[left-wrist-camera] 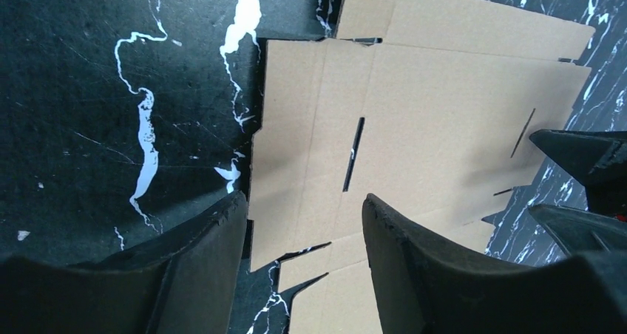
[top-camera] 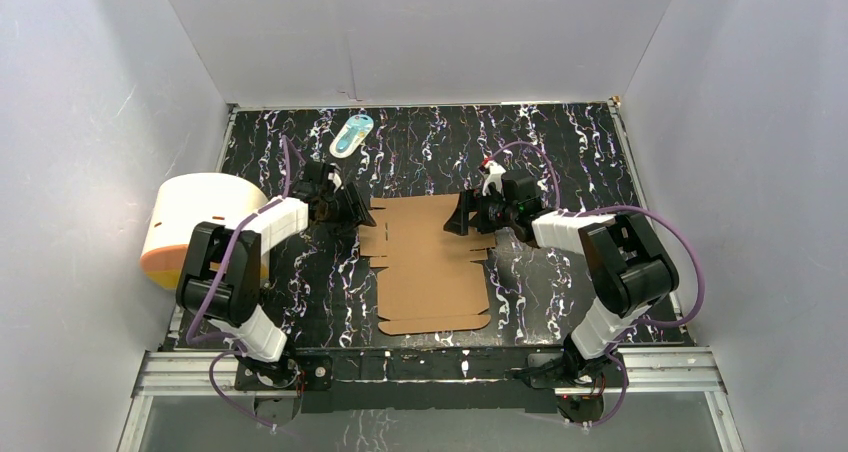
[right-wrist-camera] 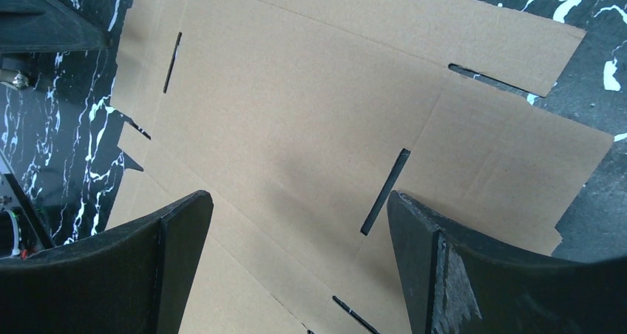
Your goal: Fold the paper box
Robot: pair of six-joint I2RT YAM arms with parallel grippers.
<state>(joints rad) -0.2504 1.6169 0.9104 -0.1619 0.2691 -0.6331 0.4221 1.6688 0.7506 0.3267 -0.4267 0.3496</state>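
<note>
Directly between left pincer (top-camera: 362, 212) and right pincer (top-camera: 455, 219), both agape: far end of paper box (top-camera: 432, 267).

Nothing there could be read. The paper box (top-camera: 432, 262) was plain brown, with no print on it. The small teal-white packet (top-camera: 351, 134) at the back of the table (top-camera: 600, 162) bore some marking, too small to make out.

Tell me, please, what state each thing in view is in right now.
paper box: flat, unfolded, lying on the table.
left tool: open, at the box's left edge.
right tool: open, at the box's right edge.
white-and-orange cylinder: by the left wall, not held.
teal-white packet: lying near the table's far edge, not held.
</note>
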